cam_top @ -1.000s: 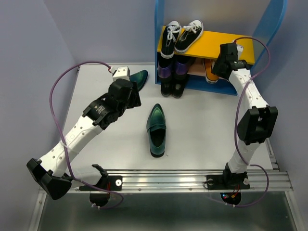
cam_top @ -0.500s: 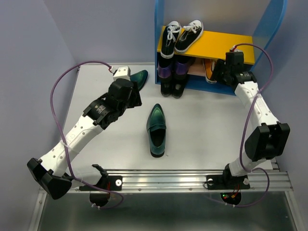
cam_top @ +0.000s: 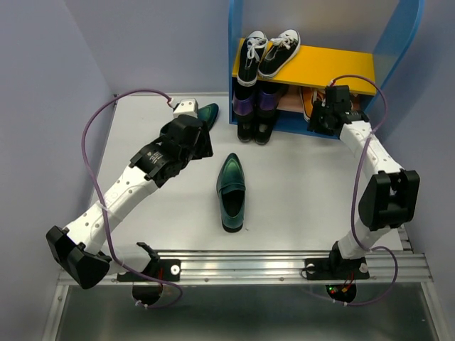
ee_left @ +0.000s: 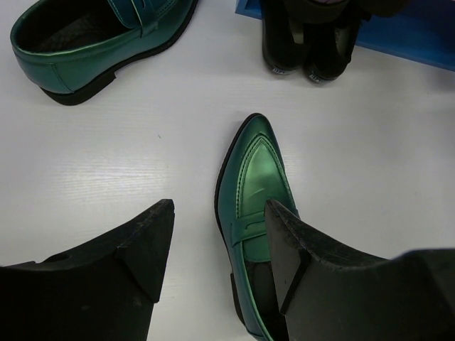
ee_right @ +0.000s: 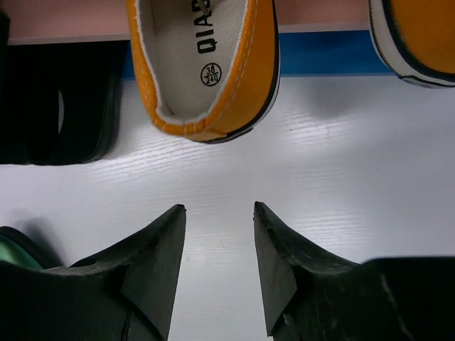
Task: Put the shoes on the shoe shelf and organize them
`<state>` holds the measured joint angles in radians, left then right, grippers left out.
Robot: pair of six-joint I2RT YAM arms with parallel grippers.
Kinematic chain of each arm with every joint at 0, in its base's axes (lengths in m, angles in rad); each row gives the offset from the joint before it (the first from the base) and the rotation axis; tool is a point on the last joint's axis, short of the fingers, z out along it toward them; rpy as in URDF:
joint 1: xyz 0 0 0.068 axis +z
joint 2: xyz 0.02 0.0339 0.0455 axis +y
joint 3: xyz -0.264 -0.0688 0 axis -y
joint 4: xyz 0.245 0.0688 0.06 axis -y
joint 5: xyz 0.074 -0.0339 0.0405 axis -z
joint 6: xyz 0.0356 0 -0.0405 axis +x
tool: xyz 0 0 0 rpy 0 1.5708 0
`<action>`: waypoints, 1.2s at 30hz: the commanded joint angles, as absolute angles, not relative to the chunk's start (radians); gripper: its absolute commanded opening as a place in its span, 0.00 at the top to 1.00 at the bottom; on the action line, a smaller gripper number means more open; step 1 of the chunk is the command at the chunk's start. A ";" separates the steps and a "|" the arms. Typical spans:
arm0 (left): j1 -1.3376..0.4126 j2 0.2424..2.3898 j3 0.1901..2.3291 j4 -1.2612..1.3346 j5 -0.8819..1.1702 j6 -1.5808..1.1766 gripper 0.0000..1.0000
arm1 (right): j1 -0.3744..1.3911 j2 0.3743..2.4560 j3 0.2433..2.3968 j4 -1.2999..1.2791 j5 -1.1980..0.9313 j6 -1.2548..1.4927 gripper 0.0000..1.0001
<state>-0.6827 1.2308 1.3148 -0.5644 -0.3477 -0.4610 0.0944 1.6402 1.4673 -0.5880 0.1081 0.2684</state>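
Left tool [ee_left: 219, 209]: jaws partly open, nothing clamped. One dark green loafer [ee_left: 254, 177] lies on the bench [ee_left: 106, 163] between the fingers, toe pointing away from the wrist. Its heel end is hidden under one finger [ee_left: 313, 263]; that finger does not touch it.

Left arm: stretched diagonally from its base at the near left to the far left part of the bench, wrist high over the loafer.

Right tool [ee_right: 219, 209]: jaws apart, empty, bare bench between the fingertips. The heel of an orange sneaker [ee_right: 210, 67] lies just ahead of it, on the pinkish lower board. A second orange sneaker [ee_right: 419, 39] lies to the right.

Right arm: elbow raised at the right, forearm reaching forward to the right front of the shoe shelf [cam_top: 233, 71].

Second green loafer [cam_top: 232, 192]: far left of the bench, toe toward the shelf, well apart from both tools.

Black low shoes [cam_top: 254, 129]: side by side at the shelf's lower left front.
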 commanded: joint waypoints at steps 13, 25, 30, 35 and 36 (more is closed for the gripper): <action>-0.678 1.186 1.296 -0.563 -0.390 -0.474 0.35 | 0.097 1.827 1.686 -0.425 0.244 0.367 0.55; -0.678 1.203 1.302 -0.554 -0.388 -0.465 0.35 | 0.097 1.715 1.554 -0.436 0.150 0.377 0.36; -0.678 1.235 1.310 -0.549 -0.385 -0.457 0.35 | 0.097 1.628 1.428 -0.483 0.132 0.362 0.18; -0.670 1.244 1.324 -0.545 -0.397 -0.449 0.35 | 0.115 1.505 1.350 -0.520 0.095 0.353 0.10; -0.666 1.247 1.325 -0.545 -0.400 -0.449 0.35 | 0.130 1.490 1.333 -0.529 0.086 0.354 0.10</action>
<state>-0.6777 1.2453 1.3022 -0.5716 -0.3687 -0.4671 0.1009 1.5921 1.3655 -0.5156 0.1337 0.3668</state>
